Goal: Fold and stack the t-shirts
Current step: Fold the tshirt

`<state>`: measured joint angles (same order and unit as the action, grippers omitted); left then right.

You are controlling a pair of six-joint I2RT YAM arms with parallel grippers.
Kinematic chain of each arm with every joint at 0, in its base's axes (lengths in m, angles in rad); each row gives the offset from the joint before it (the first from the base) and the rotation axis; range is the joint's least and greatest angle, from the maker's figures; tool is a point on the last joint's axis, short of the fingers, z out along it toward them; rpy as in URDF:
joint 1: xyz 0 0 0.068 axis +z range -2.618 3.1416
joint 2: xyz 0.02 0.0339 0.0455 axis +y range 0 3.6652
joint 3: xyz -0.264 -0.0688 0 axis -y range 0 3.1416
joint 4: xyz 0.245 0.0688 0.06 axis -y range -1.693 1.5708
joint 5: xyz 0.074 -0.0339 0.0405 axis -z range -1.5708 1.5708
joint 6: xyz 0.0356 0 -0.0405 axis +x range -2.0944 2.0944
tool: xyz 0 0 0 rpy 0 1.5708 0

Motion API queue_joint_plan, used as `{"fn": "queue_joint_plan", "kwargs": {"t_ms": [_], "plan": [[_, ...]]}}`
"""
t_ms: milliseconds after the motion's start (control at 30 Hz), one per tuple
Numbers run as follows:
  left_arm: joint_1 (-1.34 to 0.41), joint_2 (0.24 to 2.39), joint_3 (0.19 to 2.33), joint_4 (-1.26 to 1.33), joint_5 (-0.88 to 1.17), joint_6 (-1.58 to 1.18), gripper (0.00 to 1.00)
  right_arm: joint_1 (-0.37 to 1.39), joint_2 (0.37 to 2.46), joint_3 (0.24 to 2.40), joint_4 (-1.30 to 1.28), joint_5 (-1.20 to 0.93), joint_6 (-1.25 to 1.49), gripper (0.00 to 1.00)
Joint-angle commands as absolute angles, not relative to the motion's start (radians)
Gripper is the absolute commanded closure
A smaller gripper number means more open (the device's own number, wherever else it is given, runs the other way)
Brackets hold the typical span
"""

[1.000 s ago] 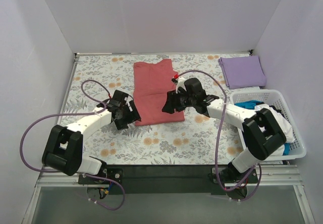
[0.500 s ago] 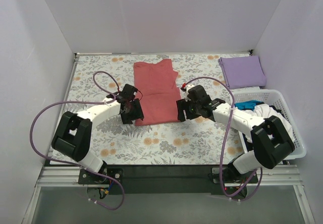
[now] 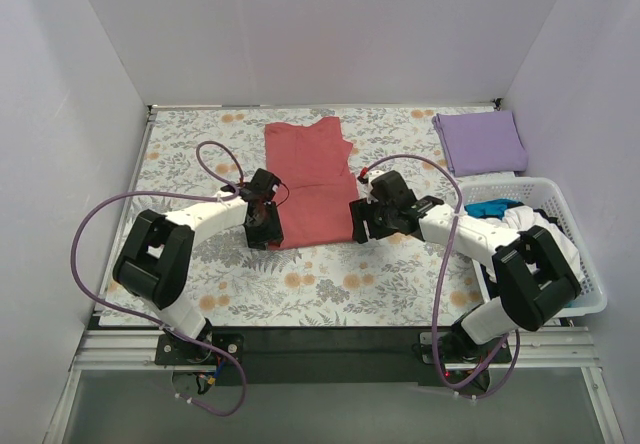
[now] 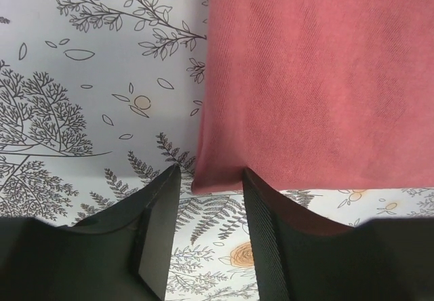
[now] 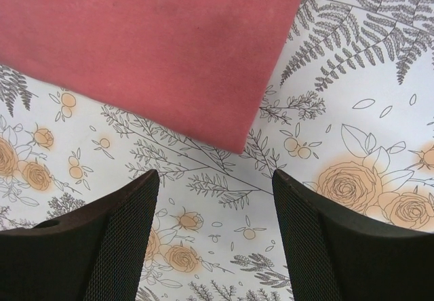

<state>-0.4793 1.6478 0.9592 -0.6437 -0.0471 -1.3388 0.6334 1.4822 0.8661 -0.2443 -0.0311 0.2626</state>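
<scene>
A salmon-red t-shirt (image 3: 308,179) lies folded lengthwise on the floral table cloth, in the middle. My left gripper (image 3: 266,232) is closing on its near left corner (image 4: 203,182), which lies between the fingertips in the left wrist view. My right gripper (image 3: 358,226) is open and empty just off the near right corner (image 5: 244,142). A lavender-purple t-shirt (image 3: 480,141) lies folded at the back right.
A white slatted basket (image 3: 590,294) with blue and white clothes stands at the right edge. The floral table cloth (image 3: 330,284) covers the table. Purple cables loop from both arms. White walls close the back and sides.
Both grippers have moved down to the shirt's near corners. The left moved only a little; the right drew back off the shirt to its near right corner.
</scene>
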Motion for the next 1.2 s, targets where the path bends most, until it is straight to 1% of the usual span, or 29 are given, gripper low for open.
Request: {"fn": "queue_joint_plan", "kwargs": {"t_ms": [0, 167, 333, 500, 567, 600, 667, 733, 767, 1000, 1167], "plan": [[-0.502, 1.686, 0.950, -0.653, -0.083, -1.333, 0.61, 0.634, 1.491, 0.844, -0.229, -0.018, 0.275, 0.26], [-0.541, 1.703, 0.925, -0.670, -0.124, -1.354, 0.62, 0.634, 1.517, 0.838, -0.215, -0.005, 0.290, 0.26], [-0.554, 1.726, 0.916, -0.660, -0.140, -1.356, 0.59, 0.634, 1.549, 0.850, -0.201, -0.003, 0.308, 0.26], [-0.572, 1.753, 0.933, -0.669, -0.160, -1.353, 0.61, 0.632, 1.571, 0.865, -0.196, 0.057, 0.333, 0.26], [-0.580, 1.762, 0.934, -0.675, -0.164, -1.356, 0.67, 0.634, 1.585, 0.873, -0.196, 0.064, 0.342, 0.27], [-0.584, 1.770, 0.934, -0.676, -0.166, -1.358, 0.72, 0.634, 1.588, 0.876, -0.196, 0.066, 0.344, 0.27], [-0.586, 1.772, 0.934, -0.683, -0.167, -1.358, 0.87, 0.634, 1.600, 0.887, -0.199, 0.067, 0.351, 0.27], [-0.589, 1.769, 0.936, -0.689, -0.170, -1.358, 0.98, 0.634, 1.614, 0.894, -0.199, 0.058, 0.351, 0.28], [-0.589, 1.763, 0.936, -0.695, -0.169, -1.358, 1.00, 0.634, 1.620, 0.908, -0.207, 0.055, 0.351, 0.29], [-0.589, 1.738, 0.922, -0.698, -0.161, -1.356, 1.00, 0.637, 1.634, 0.945, -0.225, 0.055, 0.365, 0.33], [-0.589, 1.732, 0.920, -0.696, -0.158, -1.355, 1.00, 0.647, 1.683, 0.969, -0.270, 0.084, 0.367, 0.37]]}}
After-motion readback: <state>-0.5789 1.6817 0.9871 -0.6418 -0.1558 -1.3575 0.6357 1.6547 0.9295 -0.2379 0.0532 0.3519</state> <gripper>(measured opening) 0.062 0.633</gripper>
